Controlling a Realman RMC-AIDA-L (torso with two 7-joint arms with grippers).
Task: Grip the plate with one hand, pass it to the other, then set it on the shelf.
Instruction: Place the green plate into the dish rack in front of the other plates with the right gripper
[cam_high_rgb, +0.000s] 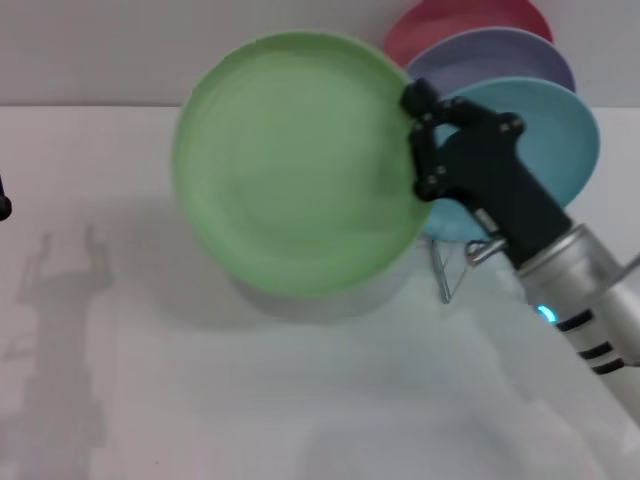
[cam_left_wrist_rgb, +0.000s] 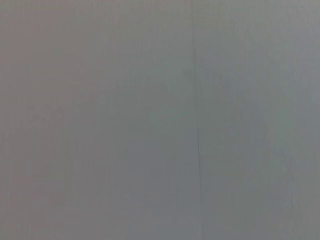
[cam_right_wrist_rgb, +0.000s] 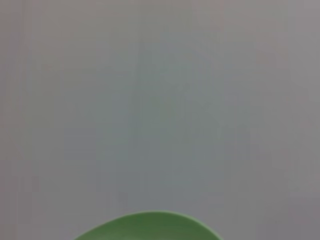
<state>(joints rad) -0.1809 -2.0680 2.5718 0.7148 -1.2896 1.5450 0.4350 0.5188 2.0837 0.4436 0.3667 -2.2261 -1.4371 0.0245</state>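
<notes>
The black two-finger right gripper (cam_high_rgb: 418, 135) is clamped on the rim of the round light-green matte plastic plate (cam_high_rgb: 300, 165), which is held upright above the white table (cam_high_rgb: 300, 400), just beside the silver wire rack (cam_high_rgb: 445, 275); the rack-placing step is judged to be in hand. A move of the plate to the rack by the right gripper is called for next.

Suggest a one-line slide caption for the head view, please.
Right gripper holds the green plate tilted above the table, beside blue, lavender and red plates in the rack.
</notes>
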